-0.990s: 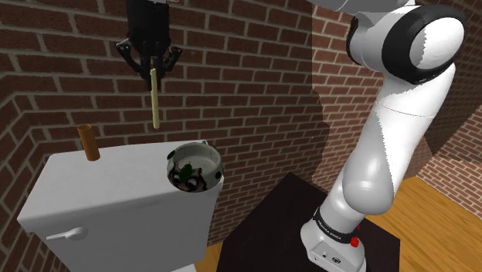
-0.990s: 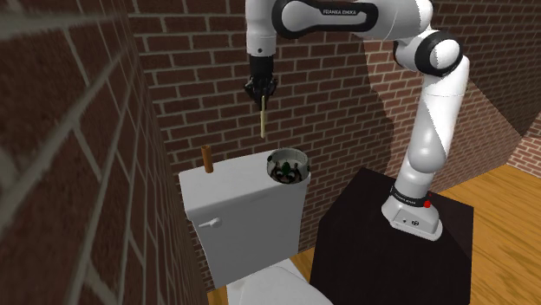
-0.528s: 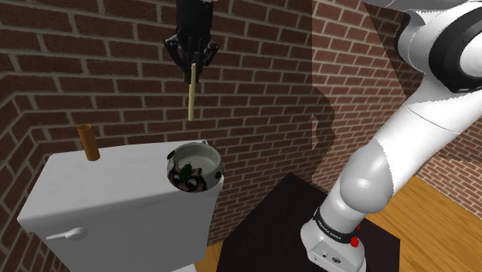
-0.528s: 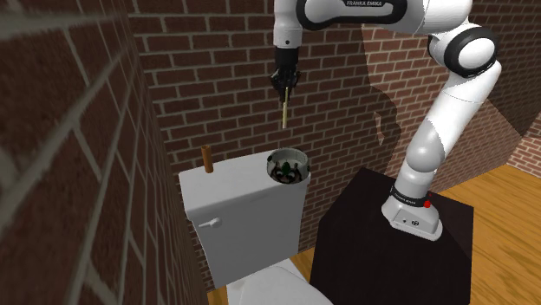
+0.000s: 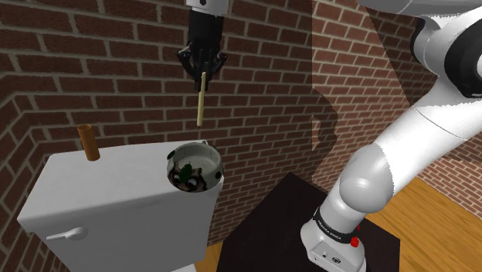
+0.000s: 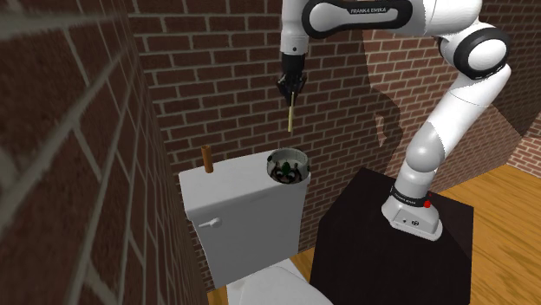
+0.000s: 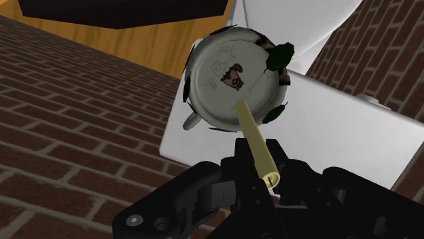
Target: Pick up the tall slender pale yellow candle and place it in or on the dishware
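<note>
The all-black two-finger gripper (image 5: 202,72) is clamped on the top of the tall slender pale yellow candle (image 5: 201,103), which hangs upright in the air. Below its free end sits the round white leaf-patterned cup (image 5: 204,159) on the grey toilet tank lid (image 5: 108,189). A short brown cylinder (image 5: 89,144) stands well apart, before the red brick wall (image 5: 93,69).

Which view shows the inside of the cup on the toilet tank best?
The wrist view: it looks straight down into the cup, so its pale bottom with a small picture is plain, though the candle crosses part of it. The shoulder view and the second exterior view see it at a slant, showing mostly rim and inner wall.
</note>
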Available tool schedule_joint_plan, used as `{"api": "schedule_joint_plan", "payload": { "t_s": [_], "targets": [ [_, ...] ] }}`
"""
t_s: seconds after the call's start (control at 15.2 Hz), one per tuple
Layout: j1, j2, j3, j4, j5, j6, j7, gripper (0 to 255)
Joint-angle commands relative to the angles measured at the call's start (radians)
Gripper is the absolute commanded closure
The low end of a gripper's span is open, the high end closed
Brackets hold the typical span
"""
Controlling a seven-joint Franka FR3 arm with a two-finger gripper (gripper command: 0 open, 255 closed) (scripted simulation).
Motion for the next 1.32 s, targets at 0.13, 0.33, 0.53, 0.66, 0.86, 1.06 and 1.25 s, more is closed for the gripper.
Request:
{"api": "schedule_joint_plan", "payload": {
  "t_s": [0.13,0.33,0.53,0.66,0.86,1.06,1.25],
  "targets": [
    [0.001,-0.010,0.000,-0.065,0.004,0.055,-0.005,255],
    [0.003,-0.015,0.001,-0.110,0.007,0.096,-0.007,255],
    [0.004,-0.018,0.003,-0.153,0.009,0.136,-0.009,255],
    [0.005,-0.019,0.004,-0.180,0.010,0.163,-0.009,255],
    [0.006,-0.018,0.007,-0.220,0.011,0.203,-0.010,255],
    [0.007,-0.016,0.009,-0.251,0.012,0.237,-0.010,255],
    [0.007,-0.016,0.009,-0.251,0.012,0.237,-0.010,255]
  ]
}}
